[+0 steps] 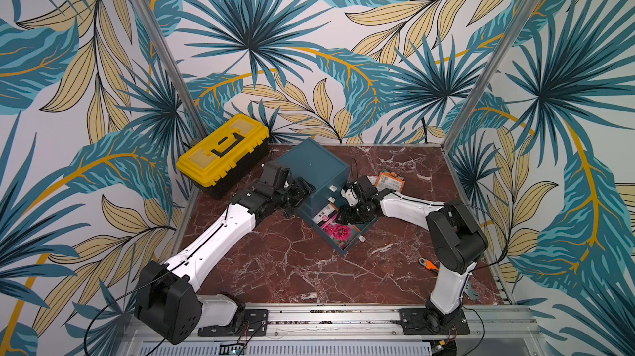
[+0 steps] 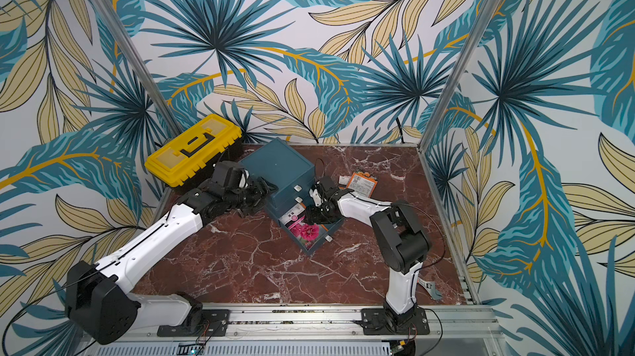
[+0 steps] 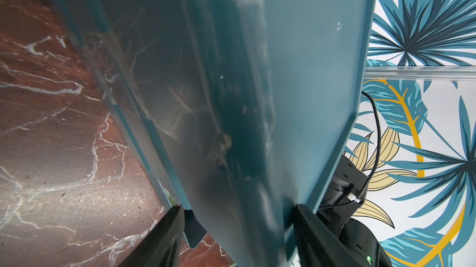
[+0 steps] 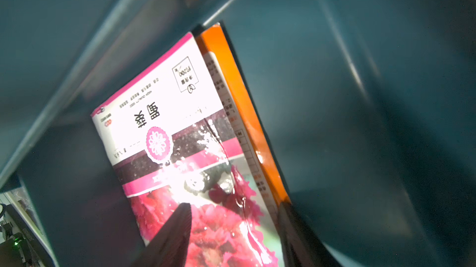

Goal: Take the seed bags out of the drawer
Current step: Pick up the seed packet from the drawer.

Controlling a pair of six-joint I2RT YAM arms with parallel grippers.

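Shows pink seed bag (image 1: 336, 231) flat in drawer (image 1: 352, 246), long axis front-to-back, flowers toward drawer front; right hand (image 4: 235, 207) open astride it, gripping nothing; left hand (image 3: 238, 207) clamped on cabinet (image 1: 312, 161).

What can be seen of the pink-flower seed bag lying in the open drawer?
The pink seed bag is a flat, glossy packet: white top panel with dark print, pink border, round pink badge, pink flower photo below, glare across it. It lies face up in the open bottom drawer, overlapping an orange-edged bag. The right claw hangs open over its flower end; contact cannot be told.
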